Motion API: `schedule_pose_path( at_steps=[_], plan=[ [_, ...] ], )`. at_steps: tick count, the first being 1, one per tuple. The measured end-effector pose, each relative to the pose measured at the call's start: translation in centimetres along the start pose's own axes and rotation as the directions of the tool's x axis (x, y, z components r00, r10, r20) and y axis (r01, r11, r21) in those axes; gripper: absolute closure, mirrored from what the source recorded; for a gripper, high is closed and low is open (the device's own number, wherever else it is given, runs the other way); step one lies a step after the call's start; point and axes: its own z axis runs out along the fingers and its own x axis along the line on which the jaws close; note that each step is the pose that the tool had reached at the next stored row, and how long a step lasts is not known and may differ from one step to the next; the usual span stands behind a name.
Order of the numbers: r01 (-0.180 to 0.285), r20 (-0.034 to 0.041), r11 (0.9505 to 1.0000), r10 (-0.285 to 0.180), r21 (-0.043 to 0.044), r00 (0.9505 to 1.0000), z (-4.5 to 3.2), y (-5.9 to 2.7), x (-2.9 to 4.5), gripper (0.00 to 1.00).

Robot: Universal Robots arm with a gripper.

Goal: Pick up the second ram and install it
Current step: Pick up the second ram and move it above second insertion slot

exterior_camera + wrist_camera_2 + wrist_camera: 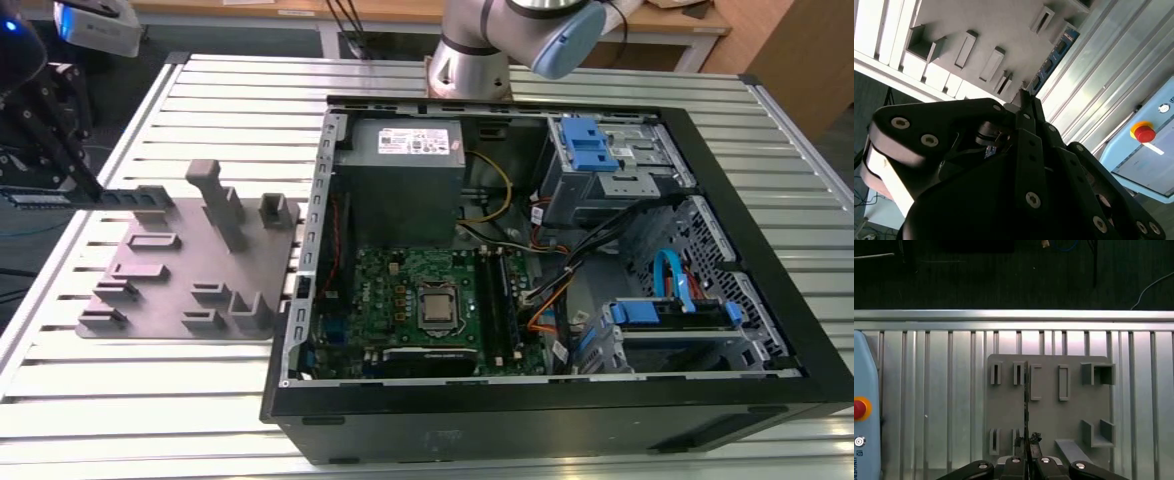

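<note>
My gripper is at the exterior view's far left, shut on the second ram, a thin blue-green memory stick held level on its edge. In the second wrist view the ram runs out from the closed gripper, with a row of dark chips on its face. The first wrist view shows the ram edge-on as a thin dark line reaching out from the gripper over the grey fixture plate. The stick appears raised above the plate's slots.
The grey fixture plate with upright posts lies on the slatted metal table. The open computer case fills the exterior view's right, with the motherboard and its memory slots inside. A box with a red stop button stands beside the plate.
</note>
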Motion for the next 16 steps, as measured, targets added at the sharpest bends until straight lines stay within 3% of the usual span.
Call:
schedule_pose_path(
  at_steps=[7,16],
  plan=[
    [0.000,0.0004,1.0000,0.000,-0.0001,1.0000,-2.77,0.09,-0.07,0.86],
    [0.000,0.0010,1.0000,0.000,-0.0001,1.0000,-2.96,0.09,-0.07,0.86]
  ],
)
